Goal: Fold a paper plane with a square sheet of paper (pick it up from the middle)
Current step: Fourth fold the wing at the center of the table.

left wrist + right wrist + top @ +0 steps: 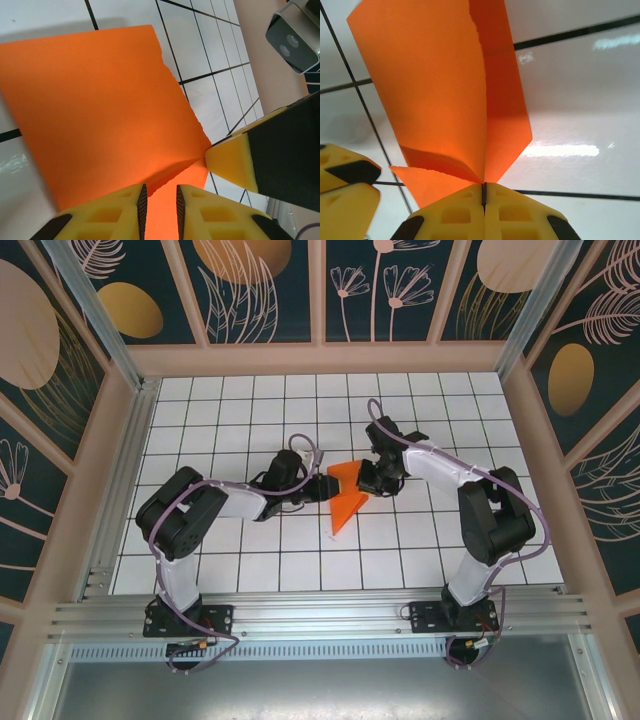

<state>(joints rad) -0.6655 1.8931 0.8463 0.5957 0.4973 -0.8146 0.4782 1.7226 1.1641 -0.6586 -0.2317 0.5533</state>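
On my left, the left gripper (312, 486) reaches in toward the middle of the table (230, 420), its nose pointing right. From its wrist camera I see its two yellow fingers (107, 210) standing a narrow slit apart, not pressed together. The lower part of the paper (100, 110) runs down through that slit. I cannot tell whether either pad is actually touching it, so I read this jaw as released and merely straddling the sheet.

The paper sits between the two grippers, over the centre tiles. From above it is a creased orange shape, broad at the far end between the fingers and tapering to a point aimed at the near edge. The wrist views show it folded over itself, with a ragged edge along one layer and a crease running toward the pinch point. I cannot tell whether its tip rests on the table.

On my right, the right gripper (368, 478) comes in from the opposite side. Its fingers (450, 215) are clenched flat together, with only a hairline seam between them, and the paper's folded corner is pinched in that seam. In the left wrist view one of its yellow tips meets the sheet's right corner.
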